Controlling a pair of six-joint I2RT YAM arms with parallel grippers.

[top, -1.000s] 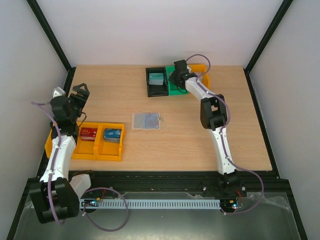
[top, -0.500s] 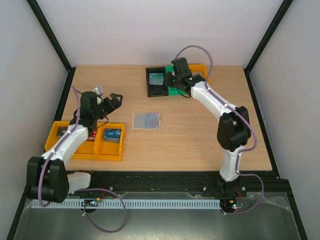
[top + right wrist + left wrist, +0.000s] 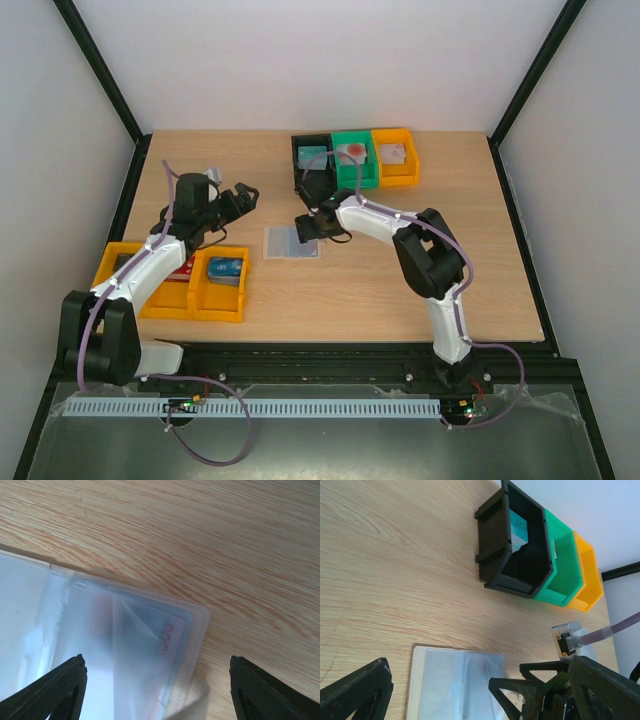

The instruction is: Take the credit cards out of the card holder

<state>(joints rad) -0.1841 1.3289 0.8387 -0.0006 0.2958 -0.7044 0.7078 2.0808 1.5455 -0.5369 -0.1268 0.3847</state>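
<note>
The card holder [image 3: 290, 243] lies open and flat on the table, clear sleeves up, and also shows in the left wrist view [image 3: 452, 680]. In the right wrist view its corner [image 3: 197, 625] holds a pale card with red marks [image 3: 170, 632] inside a sleeve. My right gripper [image 3: 310, 228] hangs open just above that right edge, its jaws either side of the corner [image 3: 157, 662]. My left gripper [image 3: 240, 199] is open, off the holder's upper left [image 3: 479, 666]. A red credit card [image 3: 181, 268] lies in the yellow tray, partly under my left arm.
The yellow tray [image 3: 170, 305] at the front left also holds a blue card [image 3: 225, 268]. Black [image 3: 313, 178], green [image 3: 355, 178] and orange [image 3: 397, 172] bins stand in a row at the back; a teal card [image 3: 313, 155] sits in the black one.
My right arm swung from the back bins down to the holder's right edge and its jaws opened. My left gripper moved right, towards the holder, still open.
</note>
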